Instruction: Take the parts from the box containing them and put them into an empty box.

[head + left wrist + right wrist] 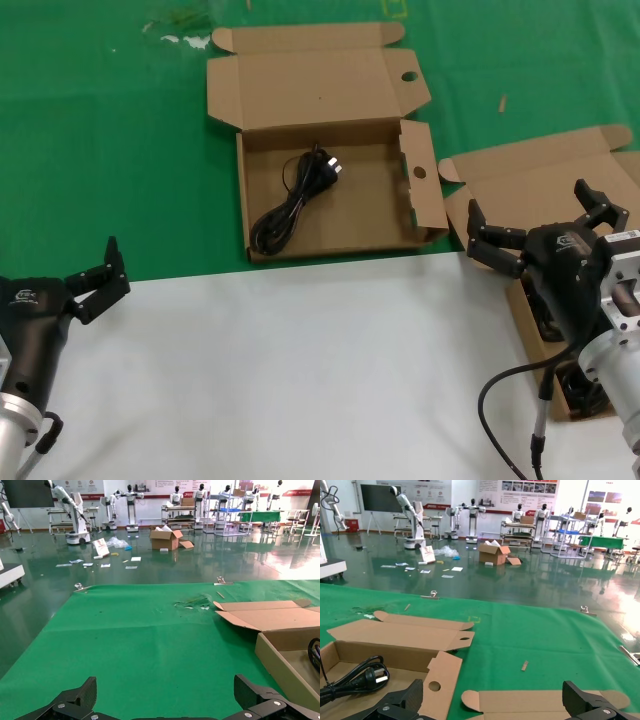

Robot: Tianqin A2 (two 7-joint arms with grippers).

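Left gripper (98,280), fingers spread wide and empty, hangs over the white sheet (300,370) at the near left. Right gripper (545,232), fingers likewise wide and empty, is angled above the plain-lidded box (500,185) at the right, whose cords (585,395) it largely hides. Farther back, the holed-flap box (425,180) on the green cloth (100,150) holds one black power cord (295,205).
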